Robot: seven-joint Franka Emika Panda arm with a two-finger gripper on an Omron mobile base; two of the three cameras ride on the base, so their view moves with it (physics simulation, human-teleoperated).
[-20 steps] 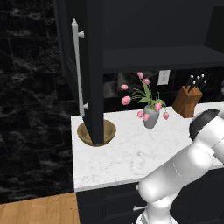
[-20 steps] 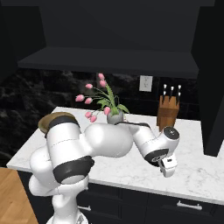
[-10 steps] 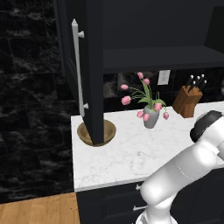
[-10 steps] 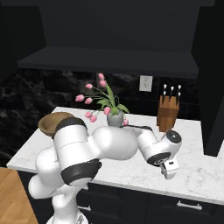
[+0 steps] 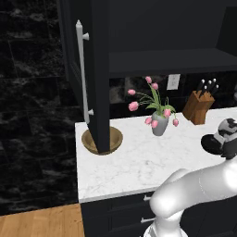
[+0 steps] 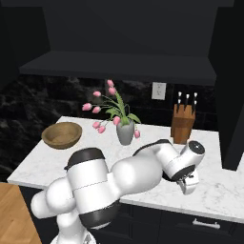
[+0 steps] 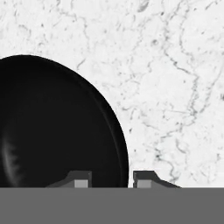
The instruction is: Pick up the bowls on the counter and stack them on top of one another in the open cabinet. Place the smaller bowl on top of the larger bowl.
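Open cabinet (image 5: 99,69) stands at the counter's (image 5: 134,162) left end, and the wooden bowl (image 6: 62,135) sits under its door. A black bowl (image 7: 57,127) lies well apart on the right. Your jaws are narrow, straddling its rim; can't tell if clamped. Seat the rim deep, squeeze firm, then lift straight up, level.

— How many bowls?
— Two: one round tan wooden bowl (image 6: 61,135) and one round black bowl (image 7: 57,127).
— Other things?
— One grey vase of pink tulips (image 6: 125,132), one brown wooden knife block (image 6: 183,125).
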